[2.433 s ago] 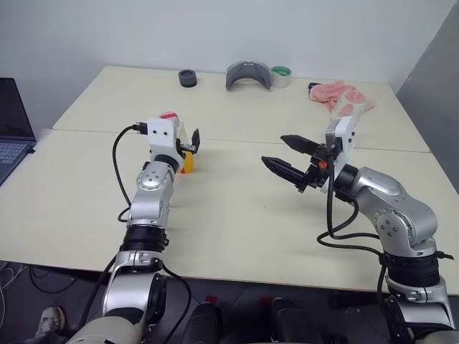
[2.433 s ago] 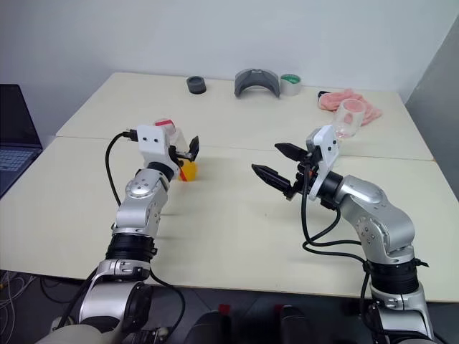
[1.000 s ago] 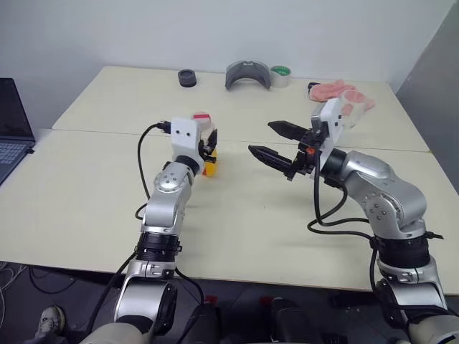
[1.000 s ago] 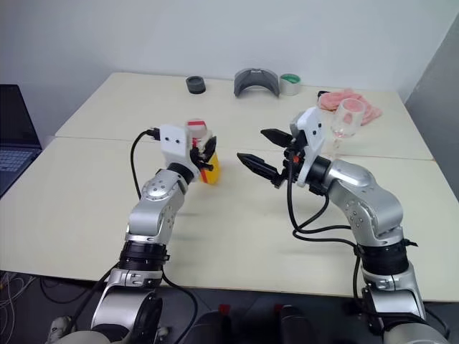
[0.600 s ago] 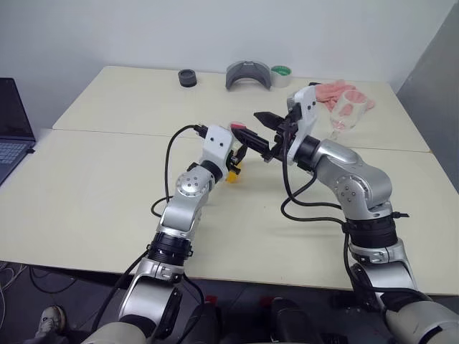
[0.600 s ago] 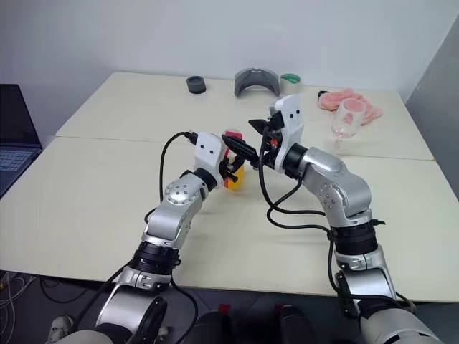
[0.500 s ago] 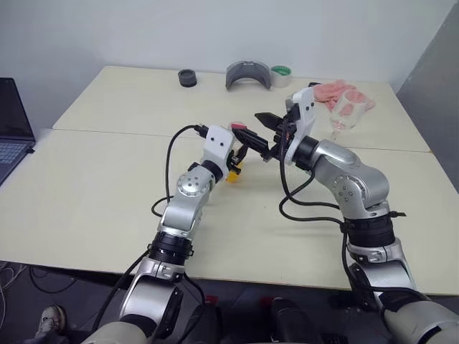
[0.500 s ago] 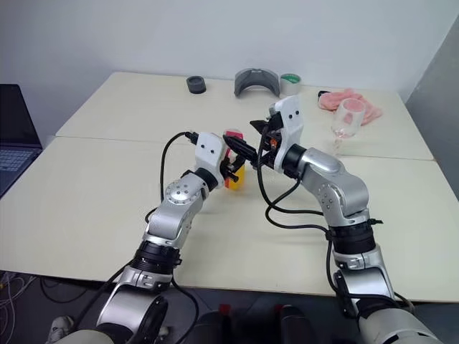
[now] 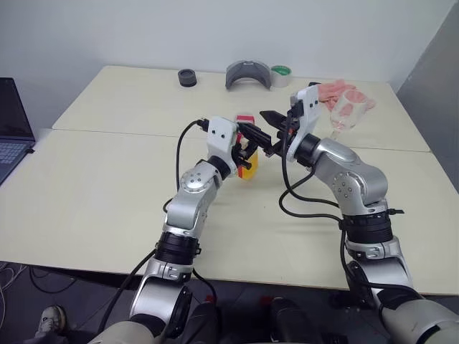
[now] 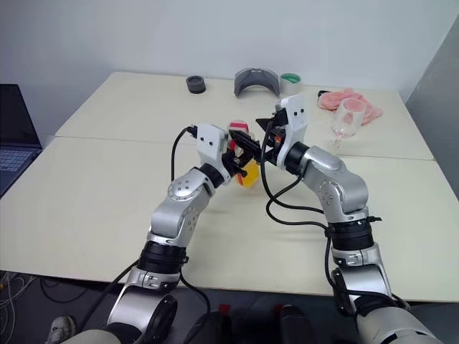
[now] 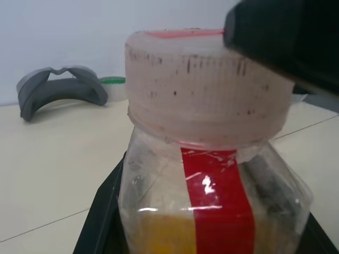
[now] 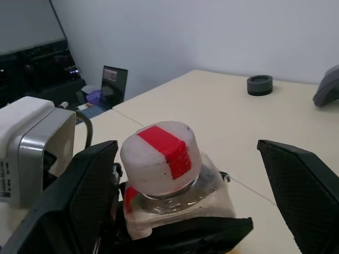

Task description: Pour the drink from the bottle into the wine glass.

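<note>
Bottle position: held above the middle of the desk, clamped by its lower body in the left gripper, whose fingers are pinched onto it. The bottle stands roughly upright; the cap is on, whitish with a red strip across the top, and a red strip runs down the clear body. The drink fills the lower part of the bottle as an orange-yellow layer. The right gripper faces the bottle from the opposite side with its two black fingers spread wide, one on each side of the cap; in the right wrist view gaps show between the fingers and the cap. Further back on the right, the wine glass stands upright on the desk, well apart from the bottle, just in front of a pink cloth. Along the far edge lie a small black round object, a grey curved object and a roll of tape. A laptop sits off the left side.
</note>
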Motion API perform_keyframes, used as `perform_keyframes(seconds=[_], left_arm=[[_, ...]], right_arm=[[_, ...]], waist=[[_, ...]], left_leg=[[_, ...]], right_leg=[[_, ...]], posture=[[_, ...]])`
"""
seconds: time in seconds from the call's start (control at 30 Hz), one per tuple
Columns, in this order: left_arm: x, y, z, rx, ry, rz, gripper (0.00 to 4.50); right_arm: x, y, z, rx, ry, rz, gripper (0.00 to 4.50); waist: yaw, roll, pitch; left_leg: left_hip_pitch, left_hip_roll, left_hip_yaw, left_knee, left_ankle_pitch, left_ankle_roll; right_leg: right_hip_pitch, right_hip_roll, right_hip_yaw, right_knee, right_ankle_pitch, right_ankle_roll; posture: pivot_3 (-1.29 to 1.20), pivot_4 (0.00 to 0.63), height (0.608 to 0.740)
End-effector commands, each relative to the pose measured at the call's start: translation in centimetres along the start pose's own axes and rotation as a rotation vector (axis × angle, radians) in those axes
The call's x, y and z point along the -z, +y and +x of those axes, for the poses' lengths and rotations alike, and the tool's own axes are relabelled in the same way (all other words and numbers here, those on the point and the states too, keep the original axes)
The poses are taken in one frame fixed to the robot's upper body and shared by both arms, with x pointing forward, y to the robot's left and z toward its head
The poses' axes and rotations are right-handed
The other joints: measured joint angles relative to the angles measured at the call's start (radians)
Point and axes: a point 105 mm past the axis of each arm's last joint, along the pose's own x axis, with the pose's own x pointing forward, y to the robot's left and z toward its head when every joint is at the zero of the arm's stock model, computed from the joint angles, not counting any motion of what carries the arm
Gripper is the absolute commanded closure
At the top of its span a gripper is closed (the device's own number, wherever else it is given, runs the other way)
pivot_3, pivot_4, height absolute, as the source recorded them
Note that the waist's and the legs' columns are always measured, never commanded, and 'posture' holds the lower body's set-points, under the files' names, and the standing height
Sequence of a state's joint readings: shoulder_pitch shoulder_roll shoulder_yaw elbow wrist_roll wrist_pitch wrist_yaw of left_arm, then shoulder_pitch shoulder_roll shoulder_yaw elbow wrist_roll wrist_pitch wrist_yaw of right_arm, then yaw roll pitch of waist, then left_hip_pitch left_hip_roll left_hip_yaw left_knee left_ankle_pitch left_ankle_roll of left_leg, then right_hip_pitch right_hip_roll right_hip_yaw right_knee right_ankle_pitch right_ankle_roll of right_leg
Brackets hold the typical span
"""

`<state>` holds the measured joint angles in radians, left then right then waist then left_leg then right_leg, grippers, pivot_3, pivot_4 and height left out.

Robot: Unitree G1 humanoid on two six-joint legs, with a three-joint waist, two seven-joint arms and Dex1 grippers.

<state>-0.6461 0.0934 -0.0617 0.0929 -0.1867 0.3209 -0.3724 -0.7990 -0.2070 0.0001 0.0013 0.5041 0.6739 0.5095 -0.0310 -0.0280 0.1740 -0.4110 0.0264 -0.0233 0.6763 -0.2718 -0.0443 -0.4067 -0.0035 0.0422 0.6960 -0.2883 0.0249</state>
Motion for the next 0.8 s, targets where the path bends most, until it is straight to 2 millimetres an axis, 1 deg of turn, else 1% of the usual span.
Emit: perform_keyframes(seconds=[0.03,0.2,0.43,0.63,0.8], left_arm=[[-3.1,-1.3,0.0,0.100,-0.088,0.001,2.72],[-3.6,-2.2,-0.8,0.233,-0.062,0.008,2.72],[-4.4,-3.0,-1.7,0.386,-0.039,-0.001,2.72],[-4.7,-3.6,-2.1,0.466,-0.046,-0.008,2.72],[-4.8,-3.3,-2.1,0.487,-0.040,0.020,2.72]], right_arm=[[-2.6,1.3,-0.3,-0.097,-0.069,-0.020,0.00],[-2.9,1.8,-0.7,-0.170,-0.066,-0.010,0.00],[-3.8,1.7,-0.7,-0.205,-0.068,-0.026,0.00],[-3.8,2.2,-1.2,-0.233,-0.056,-0.027,0.00],[-3.4,2.3,-1.7,-0.224,-0.040,-0.033,0.00]], waist=[[0.000,0.000,0.000],[0.000,0.000,0.000],[-0.001,0.001,0.001],[0.000,0.001,0.001],[-0.001,0.002,0.001]], left_leg=[[0.000,0.000,0.000,0.000,0.000,0.000],[0.000,0.000,0.000,0.000,0.000,0.000],[0.000,0.000,0.000,0.000,0.000,0.000],[0.000,0.000,0.000,0.000,0.000,0.000],[0.000,0.000,0.000,0.000,0.000,0.000]], right_leg=[[0.000,0.000,0.000,0.000,0.000,0.000],[0.000,0.000,0.000,0.000,0.000,0.000],[0.000,0.001,0.000,0.000,0.000,0.000],[0.000,0.000,0.000,0.000,0.000,0.000],[0.000,0.000,0.000,-0.001,0.000,0.000]], posture=[[0.00,0.150,0.740],[0.00,0.150,0.740],[0.00,0.150,0.740],[0.00,0.150,0.740],[0.00,0.150,0.740]])
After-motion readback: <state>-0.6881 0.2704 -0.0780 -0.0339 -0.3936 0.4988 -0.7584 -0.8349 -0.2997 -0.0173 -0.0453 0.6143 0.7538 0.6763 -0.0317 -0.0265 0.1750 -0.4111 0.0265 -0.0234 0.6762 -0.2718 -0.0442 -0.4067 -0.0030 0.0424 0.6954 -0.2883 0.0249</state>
